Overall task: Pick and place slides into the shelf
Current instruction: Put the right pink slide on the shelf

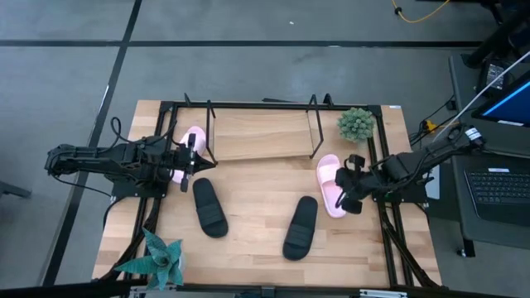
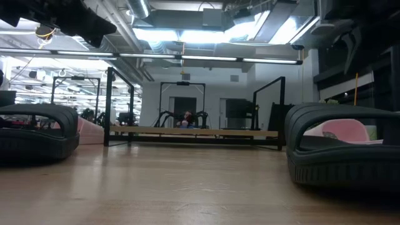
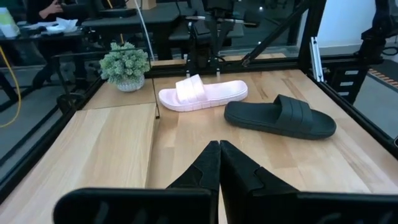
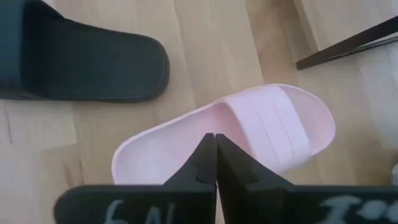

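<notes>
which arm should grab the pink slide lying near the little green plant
Right. The right gripper, fingers shut, hovers directly over that pale pink slide sandal; the left gripper is across the table.
</notes>
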`<state>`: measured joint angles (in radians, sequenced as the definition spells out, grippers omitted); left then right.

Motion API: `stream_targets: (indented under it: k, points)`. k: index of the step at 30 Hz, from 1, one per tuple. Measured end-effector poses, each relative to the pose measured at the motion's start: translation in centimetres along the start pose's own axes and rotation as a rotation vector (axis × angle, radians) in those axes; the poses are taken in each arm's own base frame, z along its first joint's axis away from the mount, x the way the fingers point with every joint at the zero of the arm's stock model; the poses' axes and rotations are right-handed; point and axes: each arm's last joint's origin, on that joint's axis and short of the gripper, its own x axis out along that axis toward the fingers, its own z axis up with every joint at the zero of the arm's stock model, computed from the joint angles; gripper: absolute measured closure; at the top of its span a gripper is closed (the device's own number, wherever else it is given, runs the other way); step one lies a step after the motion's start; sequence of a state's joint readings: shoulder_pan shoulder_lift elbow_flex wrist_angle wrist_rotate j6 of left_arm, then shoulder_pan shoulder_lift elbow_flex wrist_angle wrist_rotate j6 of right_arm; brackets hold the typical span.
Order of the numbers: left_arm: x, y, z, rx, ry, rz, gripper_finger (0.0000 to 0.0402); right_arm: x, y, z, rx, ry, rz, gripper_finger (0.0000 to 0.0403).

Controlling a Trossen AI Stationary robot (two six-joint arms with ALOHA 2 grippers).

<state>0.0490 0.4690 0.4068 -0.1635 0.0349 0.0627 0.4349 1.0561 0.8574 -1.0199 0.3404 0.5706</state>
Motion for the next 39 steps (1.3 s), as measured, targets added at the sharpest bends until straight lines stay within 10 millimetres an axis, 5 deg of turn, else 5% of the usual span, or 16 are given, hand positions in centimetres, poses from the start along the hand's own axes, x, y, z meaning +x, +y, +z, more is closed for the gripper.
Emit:
stream_targets:
  k: [10,27,39]
  points:
    - [0.0,0.0,0.0,-0.001,0.0,0.0,0.0402,1.0,0.8,-0.1,-0.026,0.031,-0.072,0.0397]
    - [0.0,0.0,0.0,-0.001,0.001,0.001,0.0402,2.8,0.6,0.6,-0.074,0.068,-0.183,0.0285]
    - [0.1,0.0,-0.3,-0.008,0.008,0.0,0.0402,4.2,1.2,0.6,-0.178,0.135,-0.213,0.0247]
